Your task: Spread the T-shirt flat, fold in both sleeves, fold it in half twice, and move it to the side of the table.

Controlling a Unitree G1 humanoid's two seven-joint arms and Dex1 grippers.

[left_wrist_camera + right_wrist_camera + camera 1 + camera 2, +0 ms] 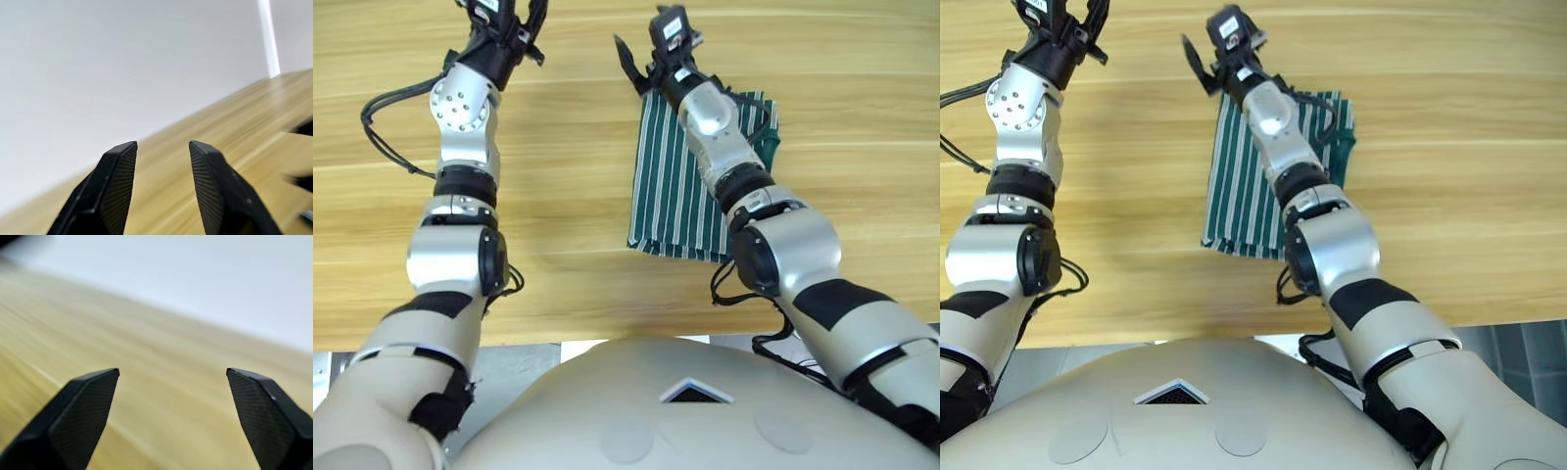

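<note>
The T-shirt point(671, 196) is green with white stripes and lies folded into a narrow rectangle on the wooden table point(558, 196), right of centre. My right forearm stretches over it. My right gripper point(644, 61) hovers just past the shirt's far left corner, open, with nothing between its widely spread fingers point(88, 396). My left gripper point(514, 24) is at the far left of the table, well away from the shirt, also open and empty; its pads point(120, 181) stand a small gap apart above bare wood.
A black cable loop point(382, 127) hangs beside my left forearm. The table's front edge point(607, 333) runs close to my body. Bare wood lies to the left of the shirt and beyond it, up to a pale wall point(122, 58).
</note>
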